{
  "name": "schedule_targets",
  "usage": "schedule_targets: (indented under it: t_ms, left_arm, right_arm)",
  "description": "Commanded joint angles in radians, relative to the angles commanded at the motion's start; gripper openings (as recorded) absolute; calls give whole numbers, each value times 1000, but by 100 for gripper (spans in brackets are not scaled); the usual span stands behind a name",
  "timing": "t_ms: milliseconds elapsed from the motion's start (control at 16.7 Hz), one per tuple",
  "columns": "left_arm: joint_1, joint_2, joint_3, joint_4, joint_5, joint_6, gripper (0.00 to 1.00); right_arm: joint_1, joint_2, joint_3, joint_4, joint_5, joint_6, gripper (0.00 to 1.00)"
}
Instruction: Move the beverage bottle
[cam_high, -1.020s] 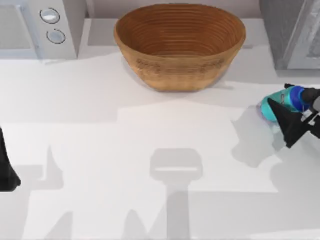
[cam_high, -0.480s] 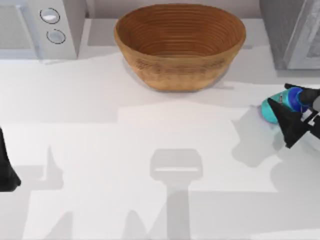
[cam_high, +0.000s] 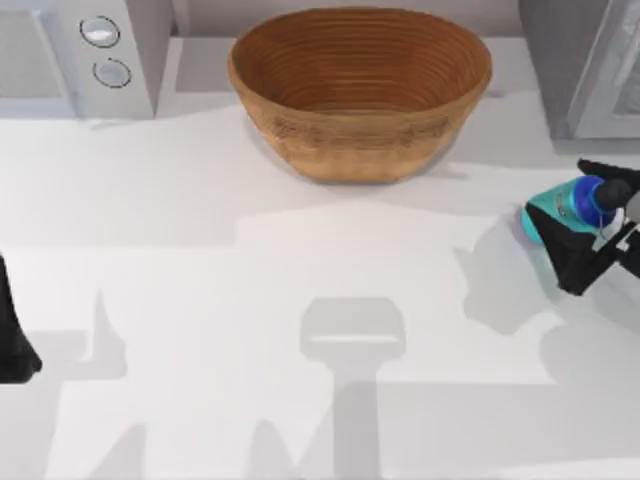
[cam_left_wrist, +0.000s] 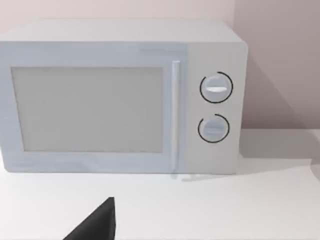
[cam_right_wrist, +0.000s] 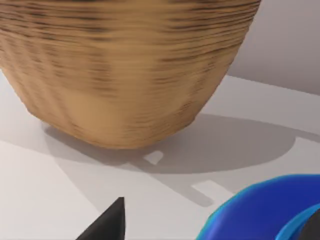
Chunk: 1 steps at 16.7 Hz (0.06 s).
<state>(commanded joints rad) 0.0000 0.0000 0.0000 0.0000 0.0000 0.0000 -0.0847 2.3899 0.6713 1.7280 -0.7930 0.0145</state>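
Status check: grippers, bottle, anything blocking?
Right gripper at table's right edge, fingers straddling the bottle. Left gripper parked at left edge. Basket stands well apart, nothing blocking.

- The right gripper runs off the top view's right edge, and its black fingers hide part of the small turquoise bottle with the dark blue shoulder.
- The white microwave is cropped at the top-left corner.

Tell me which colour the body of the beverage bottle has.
The beverage bottle has a turquoise body under a dark blue shoulder, best seen in the top view.
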Motion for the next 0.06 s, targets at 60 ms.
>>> schedule_targets:
  t_ms: [60]
  left_arm:
    - [0,0,0,0,0,0,100]
  right_arm:
    - [0,0,0,0,0,0,100]
